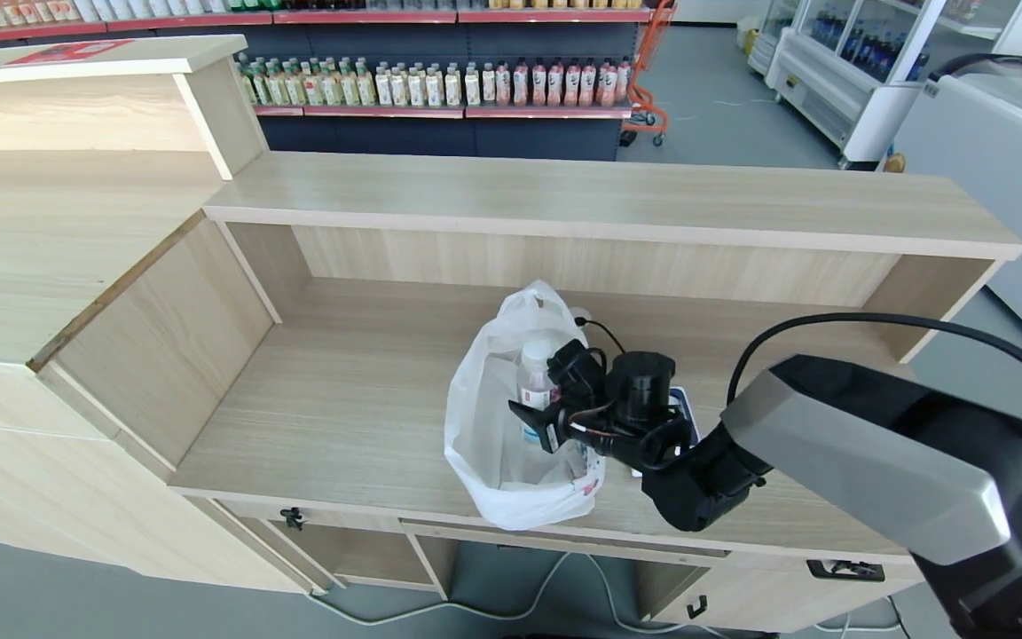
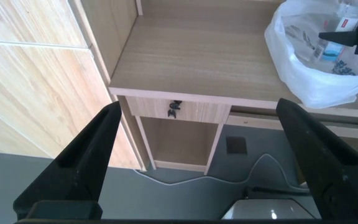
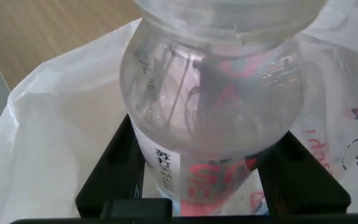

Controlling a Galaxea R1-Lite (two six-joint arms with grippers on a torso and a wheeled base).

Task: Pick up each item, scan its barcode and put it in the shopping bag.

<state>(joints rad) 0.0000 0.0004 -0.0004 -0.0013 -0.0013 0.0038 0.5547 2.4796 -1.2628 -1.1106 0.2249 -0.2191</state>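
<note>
So the right gripper [image 1: 539,415] had its black fingers [image 3: 112,168] clamped on either side of a bottle [image 1: 535,373], gripping it low down on the body. From there the wrist and the chunky black-and-grey arm ran off toward the lower right of the head view, with a black cable [image 1: 875,324] looping over it.

The bottle sat a bit right of centre in the head view. It was upright, cap up, and down inside the open mouth of the bag [image 1: 475,426]. Couldn't tell if its base touched anything in there. The left wrist view showed some small printed stuff lower in the bag, too blurry to name.

The left gripper [image 2: 194,155] had its fingers [image 2: 79,162] spread wide with nothing between them. It hung out in front of the counter [image 1: 342,399], over the grey floor.

Materials:
- The bottle was clear plastic, rounded, with a white cap and a red-and-white label.
- The bag was thin white plastic, crinkly, slumped open on the counter, with a bit of red and blue print.
- The counter was pale wood-grain board, flat and boxy, with a raised shelf behind it.
</note>
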